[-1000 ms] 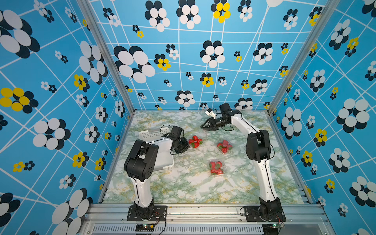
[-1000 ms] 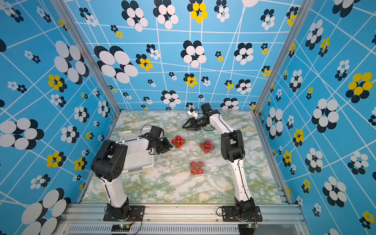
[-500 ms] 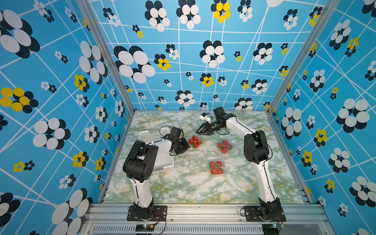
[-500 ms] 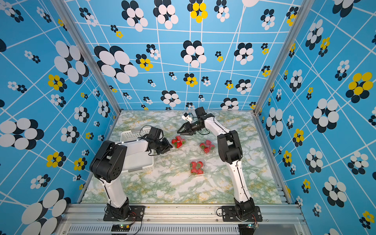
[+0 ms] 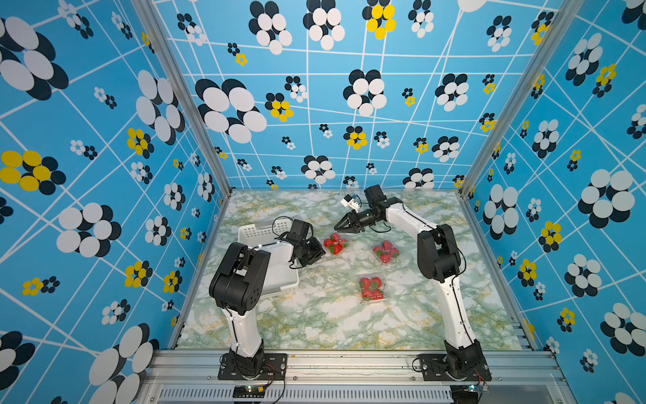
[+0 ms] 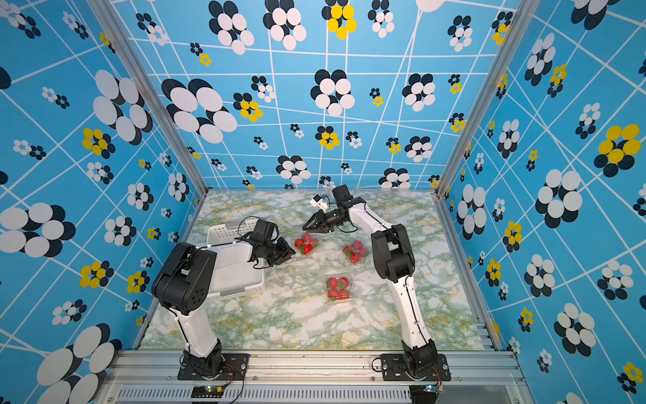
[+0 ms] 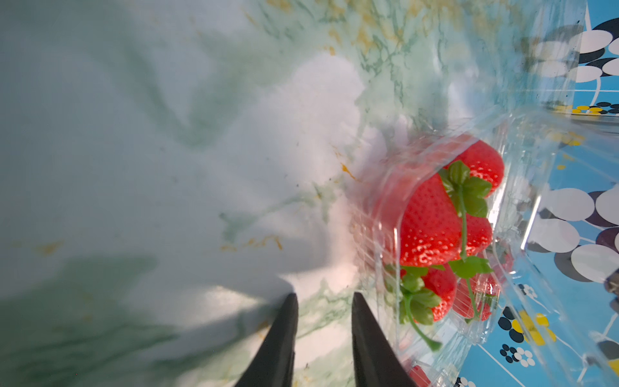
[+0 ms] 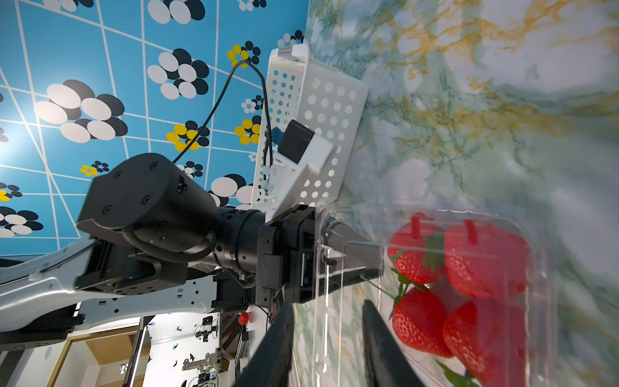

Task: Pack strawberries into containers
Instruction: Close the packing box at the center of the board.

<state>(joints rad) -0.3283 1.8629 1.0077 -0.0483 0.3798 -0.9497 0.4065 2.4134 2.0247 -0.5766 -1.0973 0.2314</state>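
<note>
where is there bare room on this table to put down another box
Bare: the wide front strip of table between the near strawberry box and the front rail; also the back strip behind the basket. Crowded: around the box by the basket, with the left tool and right tool both beside it.

Enclosure walls (image 5: 314, 115): blue, white grid lines, black-white and yellow flower print, three sides. Corner posts (image 5: 181, 98): bare aluminium. Floor panel (image 5: 332, 321): white-green marble pattern, yellow veins, evenly lit, soft shadows. Front rail (image 5: 349, 362): slotted aluminium. Beyond enclosure: possibly wooden door frame (image 8: 87, 360), view poor.
</note>
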